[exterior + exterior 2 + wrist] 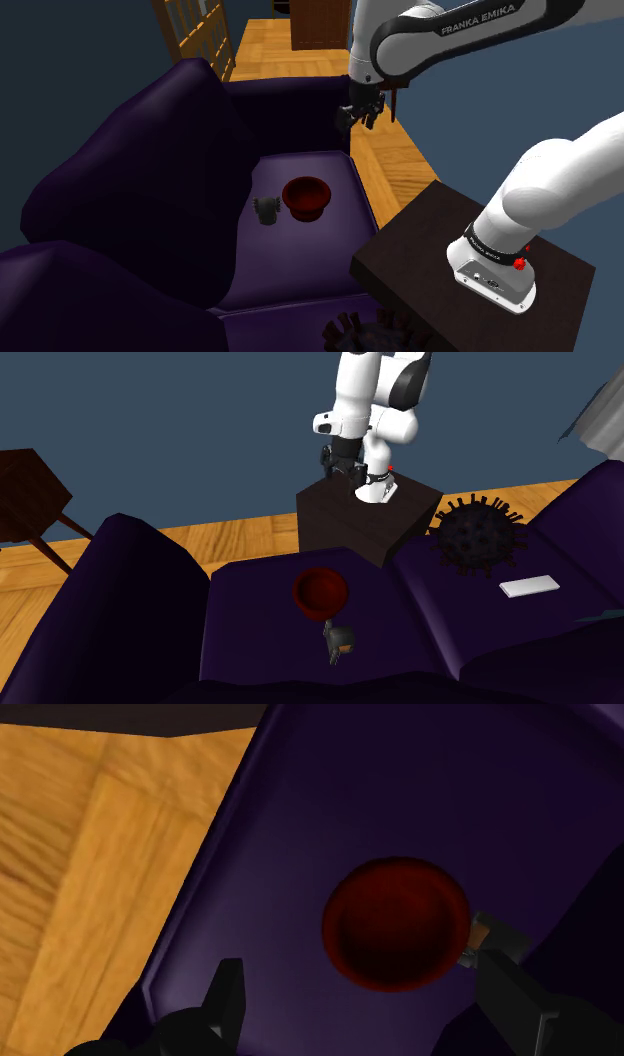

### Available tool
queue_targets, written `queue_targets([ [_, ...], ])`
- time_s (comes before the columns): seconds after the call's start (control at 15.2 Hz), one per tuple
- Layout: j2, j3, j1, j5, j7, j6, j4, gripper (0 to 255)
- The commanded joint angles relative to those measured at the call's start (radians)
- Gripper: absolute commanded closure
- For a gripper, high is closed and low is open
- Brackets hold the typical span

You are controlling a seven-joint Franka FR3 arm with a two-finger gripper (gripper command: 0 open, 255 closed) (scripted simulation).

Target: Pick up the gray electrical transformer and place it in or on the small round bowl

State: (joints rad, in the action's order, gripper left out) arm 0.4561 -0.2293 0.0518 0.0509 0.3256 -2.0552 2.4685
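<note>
Shoulder view: I see the pincer (365, 115) hanging well above the purple sofa (300, 262). The gray transformer (267, 210) sits on the seat just beside the dark red bowl (306, 196), on that view's left.

Second exterior view: the transformer (338, 640) lies nearer the camera than the bowl (320, 592).

Wrist view: my pincer's (362, 969) fingers stand apart, gripping nothing, with the bowl (397, 922) and transformer (487, 936) below.

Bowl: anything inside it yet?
Nothing: the red bowl shows a bare inside in the wrist view. The gray transformer sits beside it on the purple cushion. What lies under the bowl is covered.
</note>
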Motion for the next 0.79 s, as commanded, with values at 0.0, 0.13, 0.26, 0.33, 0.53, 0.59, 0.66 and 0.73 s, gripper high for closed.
queue_targets([
  [0.0,-0.061,-0.028,0.003,0.000,0.039,-0.057,-0.006,0],
  [0.13,-0.130,-0.054,0.003,-0.008,0.078,-0.113,-0.017,0],
  [0.26,-0.202,-0.080,0.002,-0.023,0.120,-0.167,-0.034,0],
  [0.33,-0.239,-0.091,0.002,-0.034,0.143,-0.192,-0.044,0],
  [0.53,-0.356,-0.123,0.001,-0.077,0.216,-0.262,-0.084,0],
  [0.59,-0.396,-0.131,0.002,-0.096,0.243,-0.283,-0.101,0],
  [0.66,-0.437,-0.138,0.004,-0.117,0.270,-0.302,-0.118,0],
  [0.73,-0.478,-0.143,0.008,-0.139,0.298,-0.320,-0.138,0],
])
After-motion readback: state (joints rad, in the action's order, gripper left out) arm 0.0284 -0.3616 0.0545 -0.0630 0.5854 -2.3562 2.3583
